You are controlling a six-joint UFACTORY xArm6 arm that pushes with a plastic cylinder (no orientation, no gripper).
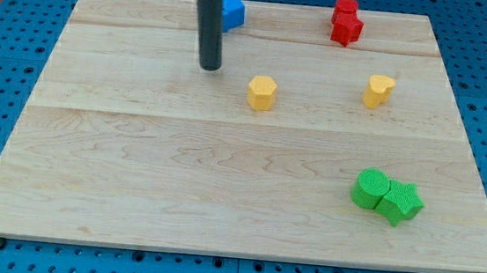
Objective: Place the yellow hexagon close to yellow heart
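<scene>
My tip (210, 65) is touching nothing, standing left of the yellow hexagon (262, 93); the rod is hanging upright. Yellow heart (377, 91) is lying well right of the hexagon.

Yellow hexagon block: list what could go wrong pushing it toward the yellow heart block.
1. My tip sits up-left of the yellow hexagon block; an off-centre push could probably send it toward the view's bottom, missing the yellow heart block.
2. Pushing too far might knock the heart away.
</scene>
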